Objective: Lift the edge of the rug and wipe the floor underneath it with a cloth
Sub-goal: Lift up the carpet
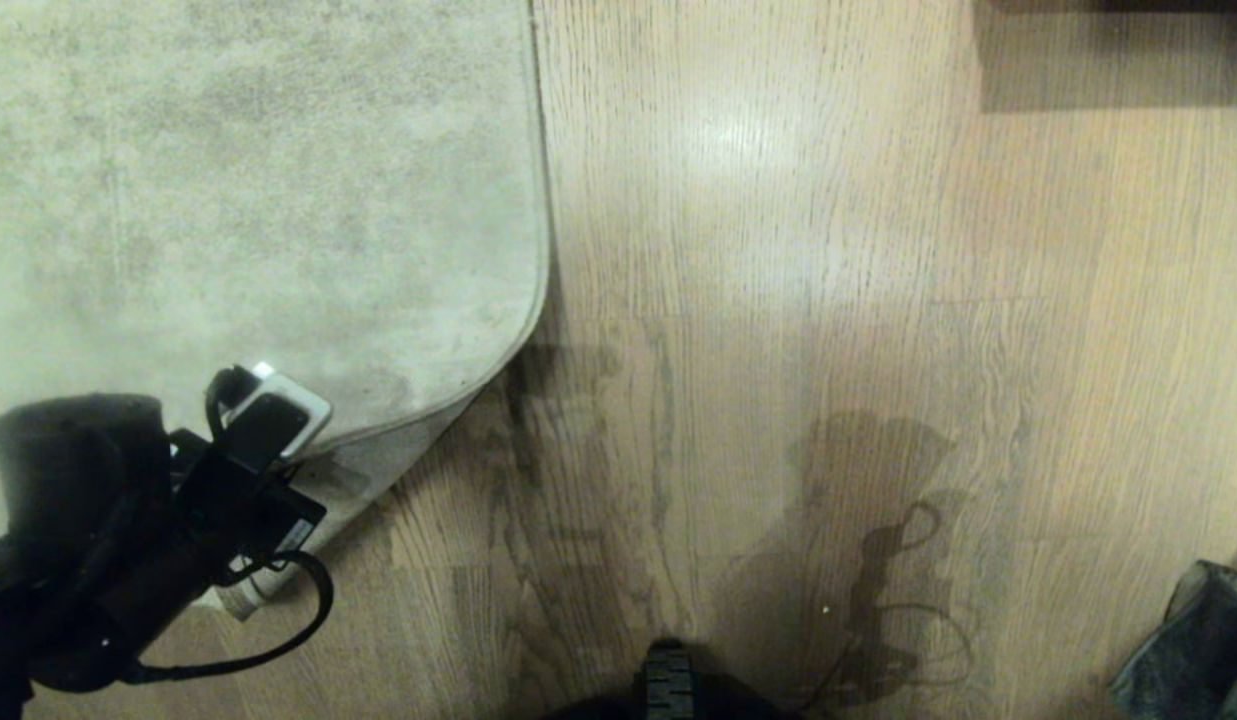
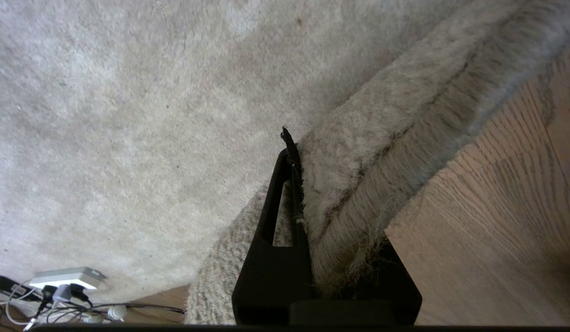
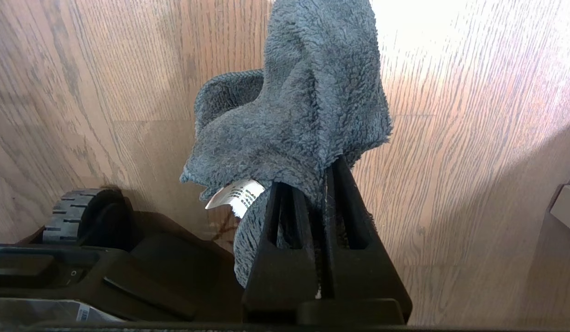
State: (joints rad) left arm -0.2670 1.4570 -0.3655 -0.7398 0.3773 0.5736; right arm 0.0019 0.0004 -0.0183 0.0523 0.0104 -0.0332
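Brown wood-grain plank floor [image 1: 778,300] with a slight sheen fills most of my head view, with a bright glare patch towards its far side and the shadow of my rig falling across the near planks. On the far left lies a very large pale grey-beige mottled low-pile rug [image 1: 228,200], and its thin straight border, the rug edge [image 1: 448,400], curls up off the floor at the near corner, folded back over itself so a paler strip shows beneath it.

My left gripper [image 2: 296,184] is at that near rug corner, at the left of the head view, its black fingers clenched on the lifted rug edge [image 2: 367,184]; in the left wrist view the pile bunches between them and coarse tan backing fibres show at the fold. Beyond the rug in that view, a white power strip [image 2: 66,278] with tangled cables sits on the floor.

My right gripper [image 3: 321,203] is parked near the robot's black base [image 3: 128,258], its fingers clamped on the small dark grey-teal fleecy cloth [image 3: 303,115], which drapes over them above the floor with a white care label [image 3: 236,196] poking out. That cloth [image 1: 1193,640] appears at the near right corner of the head view.
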